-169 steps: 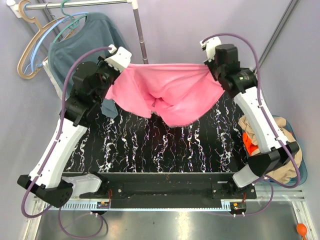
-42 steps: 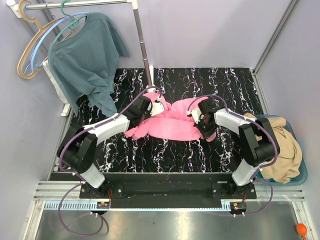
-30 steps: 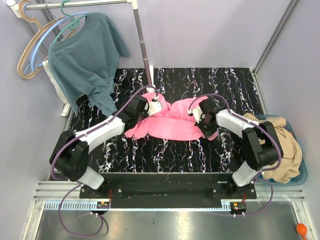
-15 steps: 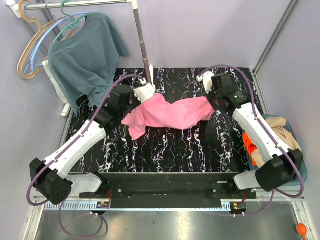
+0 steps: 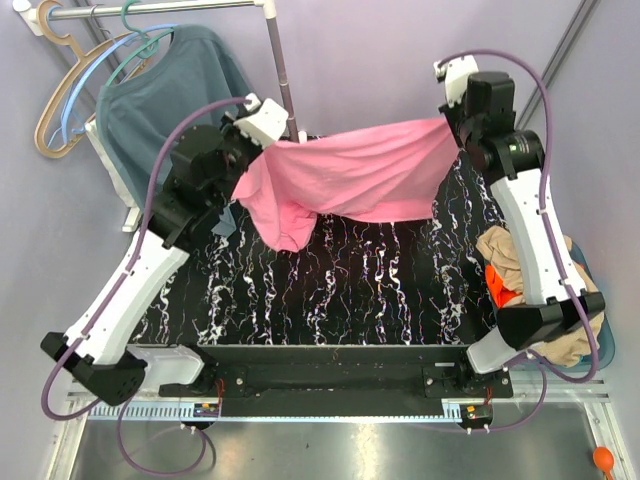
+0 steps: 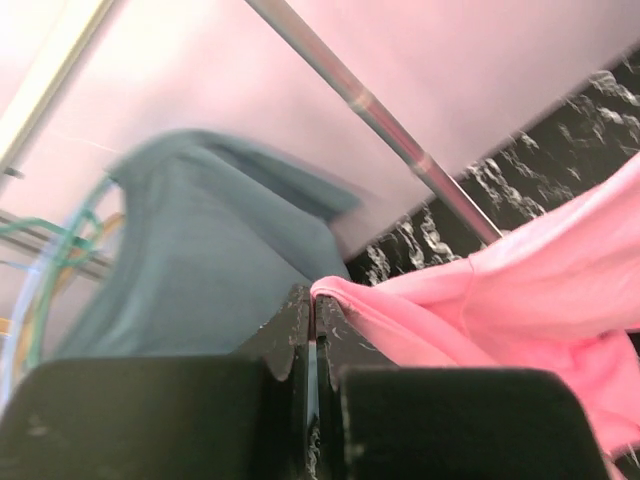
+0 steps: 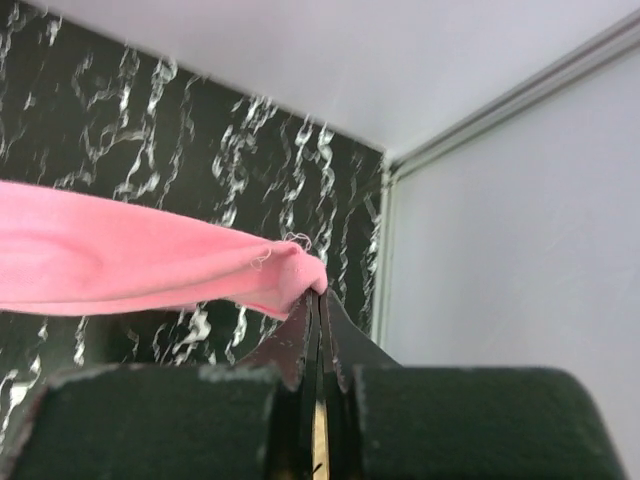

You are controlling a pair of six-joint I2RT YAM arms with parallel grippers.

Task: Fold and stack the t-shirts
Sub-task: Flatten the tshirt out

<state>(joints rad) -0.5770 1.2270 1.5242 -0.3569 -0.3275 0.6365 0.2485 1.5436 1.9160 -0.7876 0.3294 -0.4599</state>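
The left gripper (image 6: pixel 313 300) has its fingers pressed together on one corner of the pink t-shirt (image 5: pixel 350 175). The right gripper (image 7: pixel 318 295) pinches the opposite corner in the same way. The shirt hangs stretched between them, above the black marbled table (image 5: pixel 340 300), and a loose fold sags just below the left gripper. Lower down, on the right gripper's outer side, a basket (image 5: pixel 586 262) holds the tan t-shirt (image 5: pixel 510 245) and the orange t-shirt (image 5: pixel 500 285) in a heap. Just behind the left gripper stands a metal pole (image 5: pixel 282 70). To the left of it, a teal shirt (image 5: pixel 165 105) hangs on a hanger (image 5: pixel 50 110).
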